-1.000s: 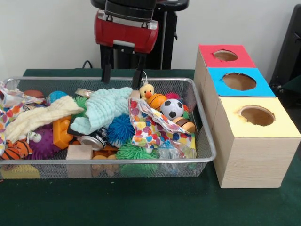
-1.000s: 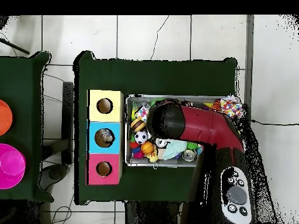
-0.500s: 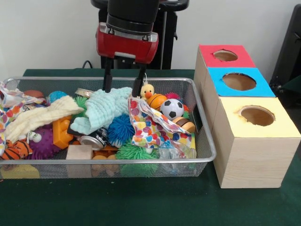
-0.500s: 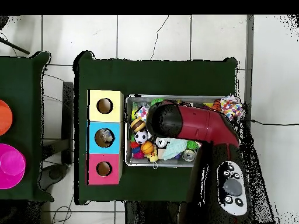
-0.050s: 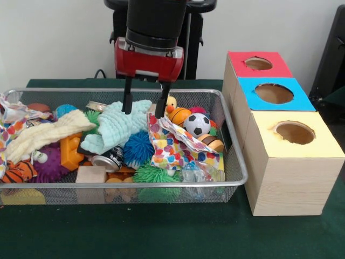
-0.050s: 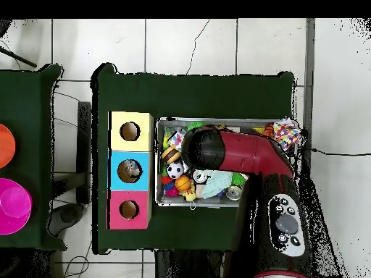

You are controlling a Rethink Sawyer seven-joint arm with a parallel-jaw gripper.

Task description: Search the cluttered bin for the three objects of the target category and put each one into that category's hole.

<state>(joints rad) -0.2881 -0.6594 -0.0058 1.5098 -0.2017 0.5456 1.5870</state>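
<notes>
In the wire bin [image 5: 232, 162], toward its back rim, the gripper [image 5: 144, 105] hangs with jaws apart, tips straddling the upper edge of a mint-green knit cloth [image 5: 118, 125]. No object is clamped.

Task objects not determinable by category from the frames. Ball-like items near the bin's right end: one black-and-white soccer ball [image 5: 197, 124], one orange basketball-pattern ball [image 5: 179, 115], one brown striped ball [image 5: 211, 142]. A small yellow duck [image 5: 169, 102] sits just beside the right jaw tip, touching the orange ball.

Other contents, counted where visible: at least three spiky balls, one blue [image 5: 138, 148] and two green [image 5: 152, 174]; one purple spiky toy [image 5: 48, 162]; one cream knit cloth [image 5: 46, 135]; one patterned polka-dot cloth [image 5: 175, 145] draped mid-bin; one orange plastic block [image 5: 70, 152]; one wooden block [image 5: 91, 175]; one metal can [image 5: 108, 160] lying on its side; one tiger-striped toy [image 5: 19, 171] at the left front corner.

Edges and room: the bin is packed, items touching and overlapping throughout. Three boxes stand in a row just beside the bin's right end, each with one round hole on top: red [image 5: 259, 63], blue [image 5: 274, 93], yellow [image 5: 294, 132]. Green tabletop [image 5: 161, 232] is open in front of the bin. In the overhead view the arm [image 6: 239, 153] covers the bin's middle.
</notes>
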